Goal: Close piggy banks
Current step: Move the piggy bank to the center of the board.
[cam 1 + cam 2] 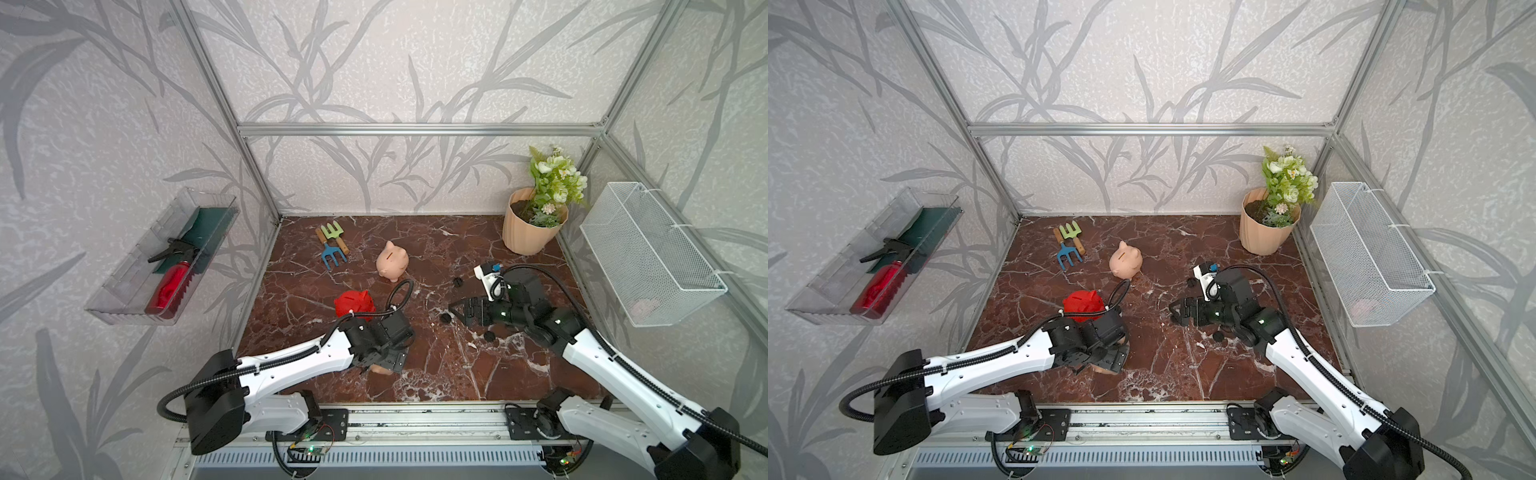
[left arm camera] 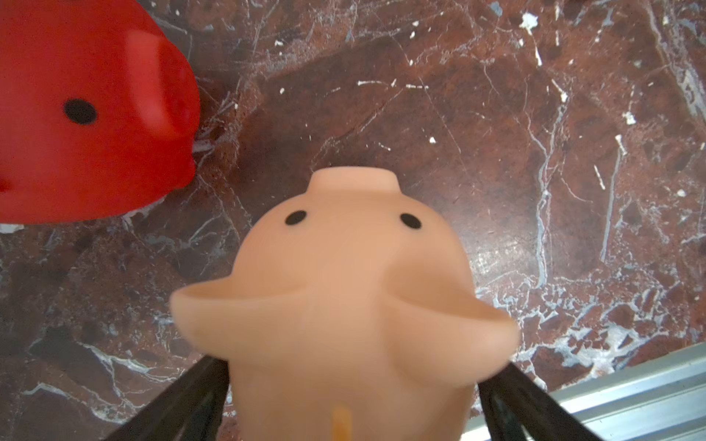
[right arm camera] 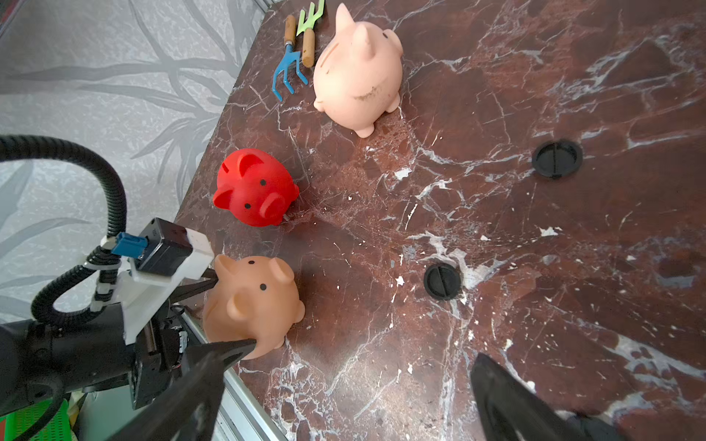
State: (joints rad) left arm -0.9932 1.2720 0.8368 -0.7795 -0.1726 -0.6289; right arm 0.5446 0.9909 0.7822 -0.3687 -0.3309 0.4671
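A tan piggy bank (image 2: 344,286) stands near the table's front left, snout pointing away from the left wrist camera. My left gripper (image 2: 351,366) straddles its body, one finger close along each flank. The pig's ears hide the fingertips, so contact is unclear. In a top view only a sliver of this pig (image 1: 380,369) shows under the gripper (image 1: 386,361). The red piggy bank (image 1: 353,303) stands just behind it. A paler peach piggy bank (image 1: 392,261) stands further back. My right gripper (image 3: 355,355) hovers open over bare table, nothing between its fingers.
Three black round plugs lie on the marble: one (image 1: 446,318) by the right gripper's tip, one (image 1: 458,281) behind it, one (image 1: 490,336) under the right arm. Two garden forks (image 1: 332,247) lie back left. A flower pot (image 1: 528,228) stands back right.
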